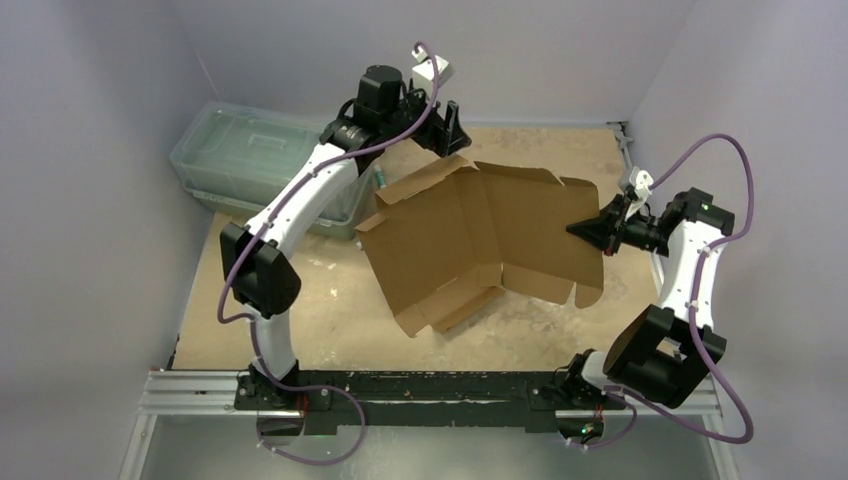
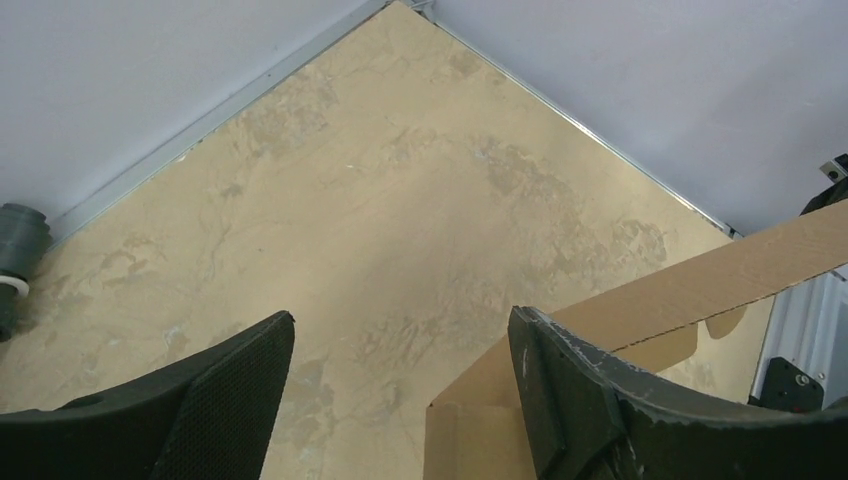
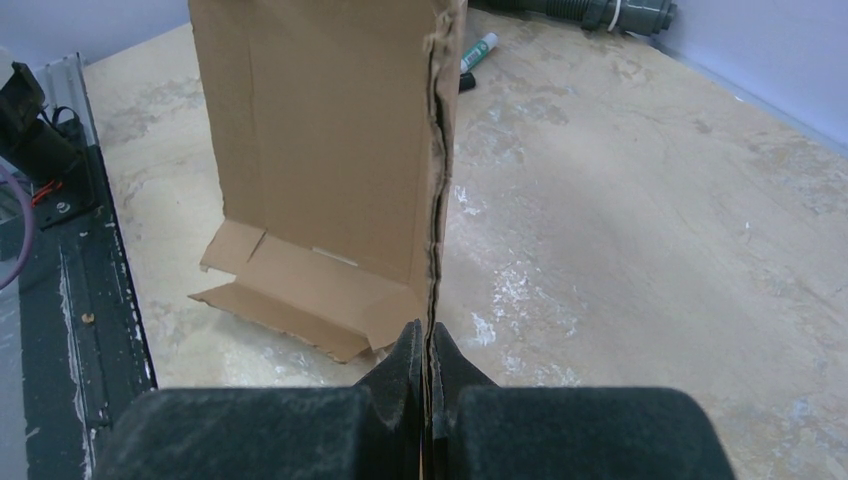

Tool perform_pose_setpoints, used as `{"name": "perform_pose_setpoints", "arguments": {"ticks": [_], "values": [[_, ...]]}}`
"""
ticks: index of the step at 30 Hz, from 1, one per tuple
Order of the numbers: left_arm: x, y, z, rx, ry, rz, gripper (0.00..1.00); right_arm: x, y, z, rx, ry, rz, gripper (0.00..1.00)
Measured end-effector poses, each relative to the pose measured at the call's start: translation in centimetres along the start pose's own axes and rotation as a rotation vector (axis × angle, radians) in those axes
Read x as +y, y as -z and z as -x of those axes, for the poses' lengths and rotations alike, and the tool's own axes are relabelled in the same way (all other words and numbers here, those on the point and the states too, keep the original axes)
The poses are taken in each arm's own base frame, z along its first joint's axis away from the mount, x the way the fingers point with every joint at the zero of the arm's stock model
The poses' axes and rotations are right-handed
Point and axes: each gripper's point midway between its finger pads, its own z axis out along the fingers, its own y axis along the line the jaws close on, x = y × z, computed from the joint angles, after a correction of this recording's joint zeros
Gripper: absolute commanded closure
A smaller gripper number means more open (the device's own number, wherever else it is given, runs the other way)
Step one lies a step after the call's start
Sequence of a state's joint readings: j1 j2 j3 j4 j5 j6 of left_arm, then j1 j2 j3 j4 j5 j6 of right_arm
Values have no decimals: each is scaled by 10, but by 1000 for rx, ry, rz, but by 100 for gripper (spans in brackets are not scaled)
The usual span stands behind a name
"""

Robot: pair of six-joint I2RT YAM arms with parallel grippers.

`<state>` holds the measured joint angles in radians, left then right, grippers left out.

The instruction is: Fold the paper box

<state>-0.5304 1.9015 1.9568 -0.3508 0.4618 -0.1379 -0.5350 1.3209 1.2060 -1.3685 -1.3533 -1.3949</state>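
Brown corrugated cardboard die-cut sheet, the paper box point(image 1: 470, 235), sits mid-table, partly raised, near flaps on tan tabletop point(image 1: 300, 300). R gripper point(image 1: 590, 228) pinched tight on its right edge. L gripper point(image 1: 452, 125) at far-left flap, fingers point(image 2: 560, 390) wide apart, holding nothing; cardboard just beside one finger.

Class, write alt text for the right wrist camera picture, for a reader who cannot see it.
The right tool is pinched shut on the edge of a brown cardboard box, a mostly flat sheet seen edge-on and stretching away from the camera. Its far flaps lie on the tan table.
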Motion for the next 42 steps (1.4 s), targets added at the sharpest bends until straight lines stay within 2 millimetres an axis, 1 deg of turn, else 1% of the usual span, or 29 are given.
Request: {"name": "perform_pose_setpoints", "arguments": {"ticks": [2, 4, 6, 7, 8, 9, 11, 12, 13, 14, 16, 17, 18, 20, 22, 23, 24, 26, 27, 28, 29, 31, 32, 34, 36, 37, 40, 42], "values": [[0, 1, 1, -2, 0, 5, 16, 0, 0, 0, 0, -3, 0, 100], [2, 8, 6, -29, 5, 31, 10, 0, 0, 0, 0, -10, 1, 100], [-2, 28, 8, -62, 20, 62, 9, -1, 0, -1, 0, -19, 1, 100], [-7, 45, 10, -89, 29, 81, 11, -1, 0, -1, 0, -24, 2, 100], [-13, 60, 13, -112, 39, 87, 15, -2, -1, -2, -1, -31, 3, 100], [-22, 82, 20, -161, 47, 94, 20, -3, -1, -3, -2, -36, 4, 100], [-45, 125, 39, -263, 52, 77, 33, -3, -1, -3, -2, -43, 5, 100], [-61, 149, 51, -333, 50, 55, 43, -4, -1, -3, -3, -46, 6, 100], [-77, 172, 60, -392, 52, 23, 48, -4, -1, -3, -3, -46, 6, 100], [-93, 190, 65, -439, 50, -12, 55, -3, -1, -3, -3, -46, 6, 100], [-122, 216, 67, -495, 63, -94, 65, -3, -1, -3, -3, -47, 6, 100], [-135, 223, 64, -507, 73, -135, 70, -3, -1, -3, -3, -48, 6, 100], [-141, 225, 56, -504, 88, -161, 74, -3, -1, -3, -3, -49, 6, 100], [-160, 213, 32, -443, 127, -224, 80, -3, -1, -3, -3, -49, 6, 100], [-174, 188, -4, -334, 172, -252, 82, -3, -1, -3, -3, -49, 6, 100], [-181, 178, -19, -285, 187, -261, 85, -3, -1, -3, -3, -49, 6, 100], [-188, 158, -43, -206, 206, -253, 88, -3, -1, -3, -3, -50, 6, 100], [-194, 131, -83, -81, 214, -219, 92, -3, -1, -3, -3, -53, 6, 100], [-195, 117, -104, -16, 205, -189, 92, -3, -1, -3, -3, -54, 6, 100], [-193, 107, -122, 31, 190, -155, 92, -3, -1, -3, -3, -55, 6, 100], [-189, 99, -133, 61, 179, -121, 92, -3, -1, -3, -3, -56, 6, 100], [-170, 86, -150, 95, 151, -18, 91, -3, -1, -3, -3, -56, 6, 100], [-157, 81, -154, 97, 134, 43, 90, -3, -1, -3, -3, -56, 6, 100], [-135, 76, -156, 82, 101, 152, 87, -3, -1, -3, -3, -56, 6, 100], [-113, 74, -148, 49, 78, 249, 88, -3, -1, -3, -3, -56, 6, 100], [-105, 72, -141, 24, 78, 281, 88, -3, -1, -3, -3, -56, 6, 100], [-78, 66, -111, -72, 98, 360, 88, -3, -1, -3, -3, -56, 6, 100], [-64, 63, -94, -125, 109, 396, 88, -3, -1, -3, -3, -56, 6, 100]]}}
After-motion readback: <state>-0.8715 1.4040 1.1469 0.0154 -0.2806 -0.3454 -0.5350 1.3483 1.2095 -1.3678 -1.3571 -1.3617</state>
